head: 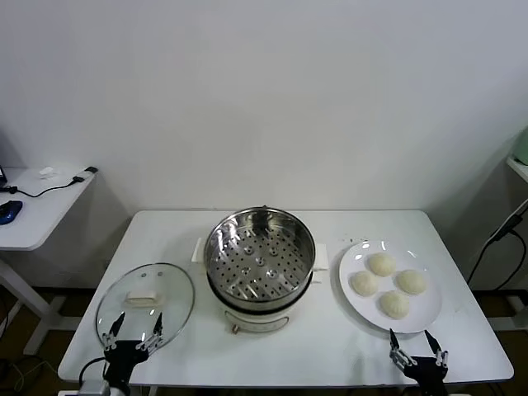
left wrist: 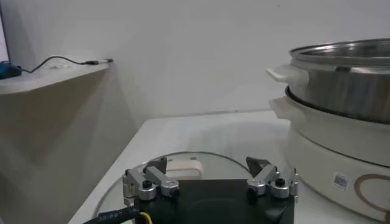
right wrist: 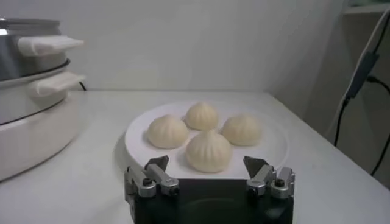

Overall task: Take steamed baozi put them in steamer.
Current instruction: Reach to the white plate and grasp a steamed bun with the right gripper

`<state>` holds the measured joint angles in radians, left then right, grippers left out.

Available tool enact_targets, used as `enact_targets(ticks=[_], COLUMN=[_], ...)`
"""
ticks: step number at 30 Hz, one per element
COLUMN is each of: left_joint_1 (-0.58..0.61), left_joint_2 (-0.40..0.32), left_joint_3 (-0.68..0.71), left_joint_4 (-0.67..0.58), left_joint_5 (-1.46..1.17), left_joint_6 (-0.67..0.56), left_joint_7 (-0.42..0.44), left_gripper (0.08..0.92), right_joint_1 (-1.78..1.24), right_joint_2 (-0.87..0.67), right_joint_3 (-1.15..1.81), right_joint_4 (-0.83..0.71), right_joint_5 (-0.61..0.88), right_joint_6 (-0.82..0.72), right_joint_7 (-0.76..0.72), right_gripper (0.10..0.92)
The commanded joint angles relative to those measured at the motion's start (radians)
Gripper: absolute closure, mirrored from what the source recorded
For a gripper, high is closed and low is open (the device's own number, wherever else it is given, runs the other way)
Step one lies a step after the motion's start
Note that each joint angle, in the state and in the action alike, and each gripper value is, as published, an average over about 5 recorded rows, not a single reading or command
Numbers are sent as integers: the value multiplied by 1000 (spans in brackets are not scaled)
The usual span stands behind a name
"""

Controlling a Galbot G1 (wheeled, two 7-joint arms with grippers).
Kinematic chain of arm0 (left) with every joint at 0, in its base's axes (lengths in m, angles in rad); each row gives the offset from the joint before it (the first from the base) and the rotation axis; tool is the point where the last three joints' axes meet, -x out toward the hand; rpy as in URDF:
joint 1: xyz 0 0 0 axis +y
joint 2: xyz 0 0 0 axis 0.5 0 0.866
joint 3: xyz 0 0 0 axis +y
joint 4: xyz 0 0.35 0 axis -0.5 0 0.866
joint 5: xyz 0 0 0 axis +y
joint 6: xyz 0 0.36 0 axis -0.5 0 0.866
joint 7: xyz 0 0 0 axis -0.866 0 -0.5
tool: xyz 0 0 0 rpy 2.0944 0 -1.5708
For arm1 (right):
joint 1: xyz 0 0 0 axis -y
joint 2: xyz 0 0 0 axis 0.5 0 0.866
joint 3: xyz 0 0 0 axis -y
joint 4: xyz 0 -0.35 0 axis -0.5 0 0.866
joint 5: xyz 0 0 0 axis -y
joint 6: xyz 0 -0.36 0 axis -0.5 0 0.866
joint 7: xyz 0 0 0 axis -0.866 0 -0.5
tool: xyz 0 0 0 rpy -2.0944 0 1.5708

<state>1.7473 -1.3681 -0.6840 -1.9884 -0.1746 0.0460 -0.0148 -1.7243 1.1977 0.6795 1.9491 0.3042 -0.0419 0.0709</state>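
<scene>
While four steamed baozi [head: 388, 285] sat on the right-hand plate [head: 429, 318], beside the steamer [head: 260, 256], the right gripper [head: 417, 345] hovered near them, released; the left gripper [head: 132, 334] idled, spread. Squeezing hard could dent the soft dough.

The steamer [head: 260, 257] is shiny polished steel with a perforated tray, on a glossy white base. The lid [head: 145, 304] is clear glass with a metal rim. The baozi [right wrist: 208, 150] look matt, smooth and pleated. The plate [head: 421, 309] is glossy white; the table [head: 330, 346] is matt white.
</scene>
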Motion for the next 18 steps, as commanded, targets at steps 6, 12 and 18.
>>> enact_targets(ticks=[6,12,18], left_joint_1=[-3,-4,-2], left_joint_2=[4,8,15], left_joint_3=[6,10,15], left_joint_4=[-2,-12,-21], left_joint_5=[1,0,1], left_joint_6=[-4,-5,-11], left_joint_7=[0,0,2], left_gripper=[177,177,177], right_joint_1=[383,651,973], right_joint_2=[-315,-629,-845], right_joint_3=[-22,-167,-494], right_joint_4=[12,-184,-377], right_joint_5=[-72,22,1], right_joint_6=[-276,-330,-233], right_joint_7=[-51,-285,-678], right_gripper=[203,203,203])
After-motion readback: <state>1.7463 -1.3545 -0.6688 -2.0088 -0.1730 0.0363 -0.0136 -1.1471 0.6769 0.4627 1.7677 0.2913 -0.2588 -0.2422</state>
